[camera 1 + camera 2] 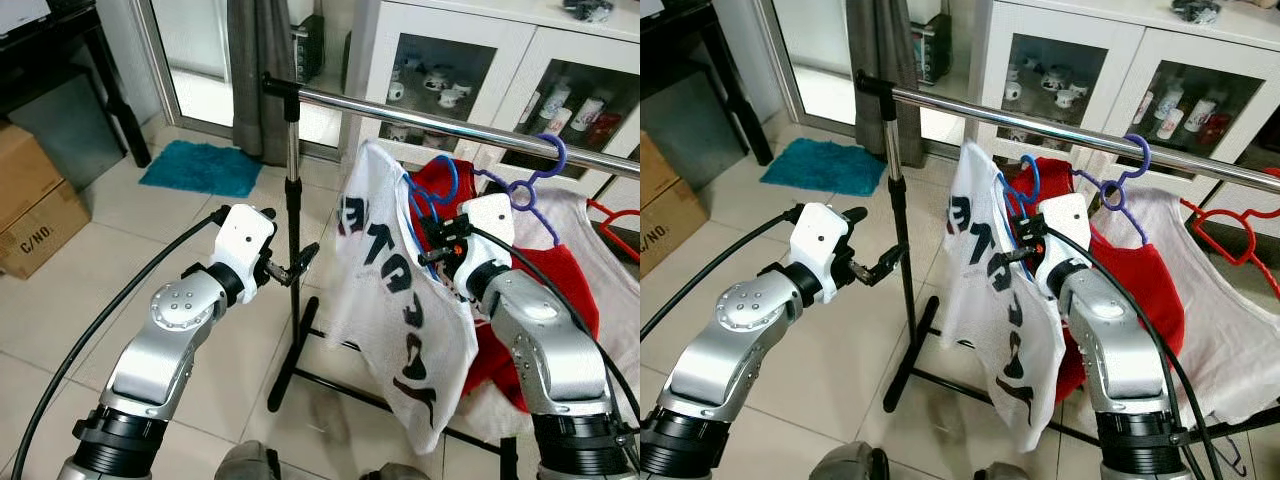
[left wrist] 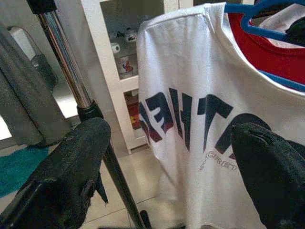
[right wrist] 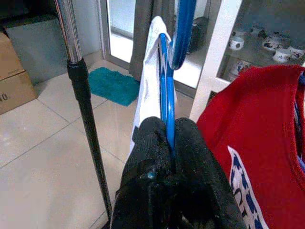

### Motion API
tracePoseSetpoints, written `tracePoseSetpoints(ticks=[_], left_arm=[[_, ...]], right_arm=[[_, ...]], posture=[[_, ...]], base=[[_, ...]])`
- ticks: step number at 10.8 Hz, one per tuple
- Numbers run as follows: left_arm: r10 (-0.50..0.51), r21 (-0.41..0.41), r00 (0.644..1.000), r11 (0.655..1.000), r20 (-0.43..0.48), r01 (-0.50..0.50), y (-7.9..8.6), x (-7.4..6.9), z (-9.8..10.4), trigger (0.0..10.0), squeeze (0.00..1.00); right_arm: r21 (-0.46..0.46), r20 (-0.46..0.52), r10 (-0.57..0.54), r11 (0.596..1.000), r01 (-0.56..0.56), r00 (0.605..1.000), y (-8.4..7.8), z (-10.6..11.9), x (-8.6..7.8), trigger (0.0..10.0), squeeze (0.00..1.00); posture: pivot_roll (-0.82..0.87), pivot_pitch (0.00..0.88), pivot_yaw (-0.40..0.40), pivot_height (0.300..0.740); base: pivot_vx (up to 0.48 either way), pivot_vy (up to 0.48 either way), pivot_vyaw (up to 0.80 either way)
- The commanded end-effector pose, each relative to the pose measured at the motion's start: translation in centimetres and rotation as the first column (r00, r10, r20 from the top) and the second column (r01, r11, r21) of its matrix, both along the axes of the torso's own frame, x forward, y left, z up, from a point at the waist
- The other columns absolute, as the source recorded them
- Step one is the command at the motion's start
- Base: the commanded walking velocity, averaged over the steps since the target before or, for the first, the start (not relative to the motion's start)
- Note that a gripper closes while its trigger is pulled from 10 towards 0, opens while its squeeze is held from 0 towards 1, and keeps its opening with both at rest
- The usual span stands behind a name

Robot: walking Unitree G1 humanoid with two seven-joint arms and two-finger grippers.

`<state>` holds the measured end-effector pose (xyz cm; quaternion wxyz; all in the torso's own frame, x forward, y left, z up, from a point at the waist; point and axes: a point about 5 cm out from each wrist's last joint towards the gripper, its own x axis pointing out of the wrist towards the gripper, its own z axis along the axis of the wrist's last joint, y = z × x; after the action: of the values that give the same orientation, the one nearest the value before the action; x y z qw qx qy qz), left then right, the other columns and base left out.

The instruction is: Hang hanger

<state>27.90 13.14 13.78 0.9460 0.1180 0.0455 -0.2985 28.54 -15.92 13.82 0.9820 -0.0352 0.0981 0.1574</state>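
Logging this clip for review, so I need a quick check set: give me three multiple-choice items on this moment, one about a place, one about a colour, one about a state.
1. Where is the hook of the purple hanger?
A. Over the metal rail
B. On the floor
C. In the left gripper

2. What colour is the hanger carrying the white T-shirt?
A. Green
B. Blue
C. Yellow

3. What is the state of the right gripper?
A. Open and holding nothing
B. Shut on the rail's upright pole
C. Shut on the blue hanger

Answers:
1 A, its hook curls over the rail in both eye views.
2 B, blue wire shows at the shirt's neck and between the right gripper's fingers.
3 C, the right wrist view shows both black fingers pressed together around the blue wire.
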Motion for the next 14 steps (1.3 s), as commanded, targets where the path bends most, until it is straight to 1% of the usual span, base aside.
tracePoseSetpoints(ticks=[1,7,8,9,10,11,12,13,14], left_arm=[[0.015,-0.002,1.000,1.000,-0.001,-0.015,0.2,0.0,-0.2,10.0,0.00],[0.008,0.000,1.000,1.000,-0.003,-0.008,0.0,0.2,-0.2,10.0,0.00],[-0.009,-0.008,1.000,1.000,-0.002,0.009,-0.3,0.4,-0.2,10.0,0.00],[-0.035,-0.021,0.999,0.999,-0.016,0.034,-0.9,1.0,-0.2,10.0,0.00],[-0.080,-0.088,0.995,0.993,-0.052,0.075,-1.7,1.5,-0.3,10.0,0.00],[-0.121,-0.217,0.988,0.971,-0.091,0.098,-2.4,2.0,0.3,10.0,1.00],[-0.157,-0.252,0.981,0.960,-0.114,0.124,-2.9,2.2,0.5,10.0,1.00],[-0.196,-0.309,0.971,0.940,-0.136,0.146,-3.5,2.4,0.6,10.0,1.00],[-0.221,-0.373,0.963,0.916,-0.158,0.149,-4.2,2.7,0.8,10.0,1.00]], right_arm=[[0.002,0.049,-0.005,1.000,0.005,0.999,0.1,0.7,-0.1,0.0,0.00],[-0.007,0.055,-0.004,1.000,0.005,0.998,0.3,0.8,-0.1,0.0,0.00],[-0.018,0.050,0.001,1.000,-0.001,0.999,0.4,0.9,0.0,0.0,0.00],[-0.024,0.081,-0.011,1.000,0.013,0.997,0.7,1.4,0.3,0.0,0.00],[-0.028,0.108,0.006,1.000,-0.003,0.994,1.1,2.0,0.4,0.0,0.00],[-0.061,0.138,0.024,0.998,-0.015,0.990,1.6,2.5,0.6,0.0,0.00],[-0.125,0.187,0.058,0.992,-0.035,0.981,2.0,3.2,0.7,0.0,0.00],[-0.169,0.226,0.070,0.985,-0.031,0.972,2.5,3.9,0.9,0.0,0.00],[-0.194,0.256,0.085,0.980,-0.034,0.963,2.9,4.6,1.0,0.0,0.00]], posture=[[-0.05,0.000,-0.016,0.740],[-0.05,0.000,-0.017,0.740],[-0.05,0.000,-0.020,0.740],[-0.05,0.000,-0.026,0.740],[-0.05,0.000,-0.026,0.740],[-0.06,0.000,-0.022,0.740],[-0.07,0.000,-0.013,0.740],[-0.08,0.000,-0.007,0.740],[-0.08,0.000,-0.007,0.740]], base=[[-0.247,0.000,0.00],[-0.289,0.000,0.00],[0.000,0.000,0.00],[0.000,0.000,0.00],[0.000,0.000,0.00],[0.000,0.000,0.00],[0.000,0.000,0.00],[0.000,0.000,0.00],[0.000,0.000,0.00]])
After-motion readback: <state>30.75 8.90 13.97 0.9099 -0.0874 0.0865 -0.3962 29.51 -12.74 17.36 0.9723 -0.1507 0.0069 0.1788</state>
